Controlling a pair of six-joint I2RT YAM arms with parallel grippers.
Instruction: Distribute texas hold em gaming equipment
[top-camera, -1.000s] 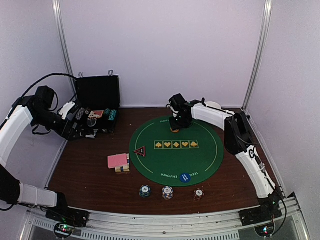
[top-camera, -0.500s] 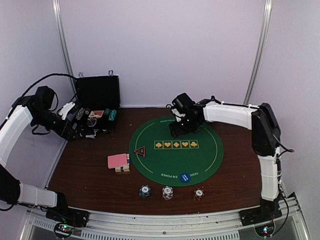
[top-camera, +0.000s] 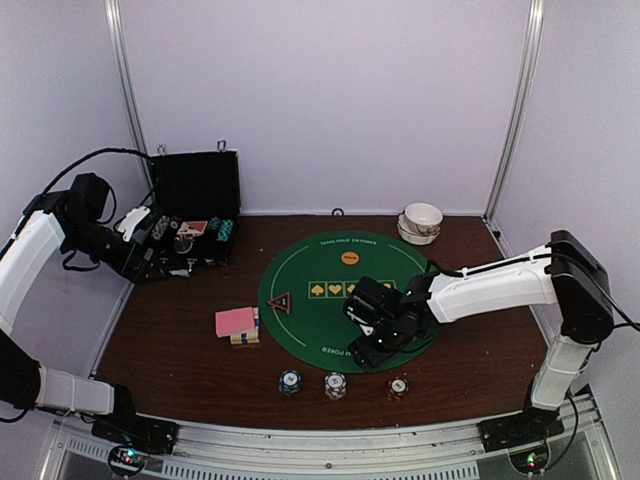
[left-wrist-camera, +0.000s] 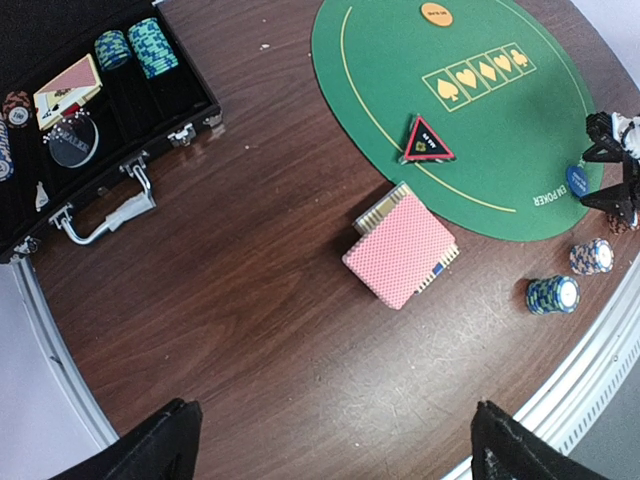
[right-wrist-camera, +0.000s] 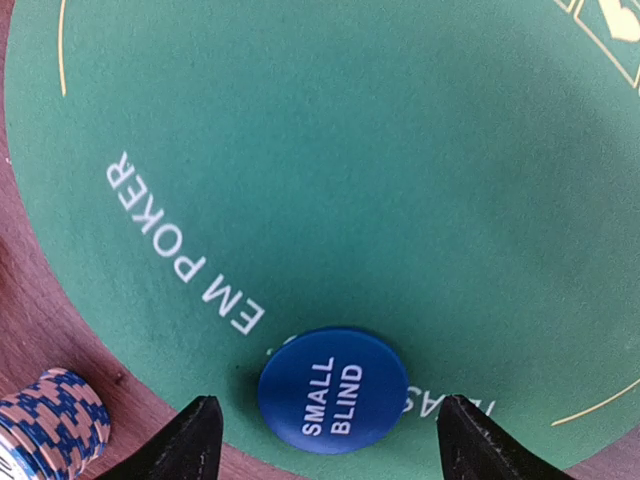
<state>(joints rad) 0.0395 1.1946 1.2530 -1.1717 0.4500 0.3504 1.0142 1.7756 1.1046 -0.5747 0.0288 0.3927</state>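
Right gripper (right-wrist-camera: 328, 442) hovers with jaws spread, straddling the blue SMALL BLIND disc (right-wrist-camera: 333, 390) at the near rim of the green poker mat (right-wrist-camera: 350, 180). It looks like a pick-up, so next it must drop straight down and close on the disc's edges. Left gripper (left-wrist-camera: 335, 450) gapes, holding nothing, beside the open black case (top-camera: 195, 185), which holds teal chip stacks (left-wrist-camera: 150, 48), cards (left-wrist-camera: 68, 85) and a clear disc (left-wrist-camera: 72, 140). What's in the stacked white bowls (top-camera: 421, 222) can't be seen.

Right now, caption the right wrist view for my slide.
Open right gripper hovers over the blue SMALL BLIND disc at the green mat edge, chip stack nearby.
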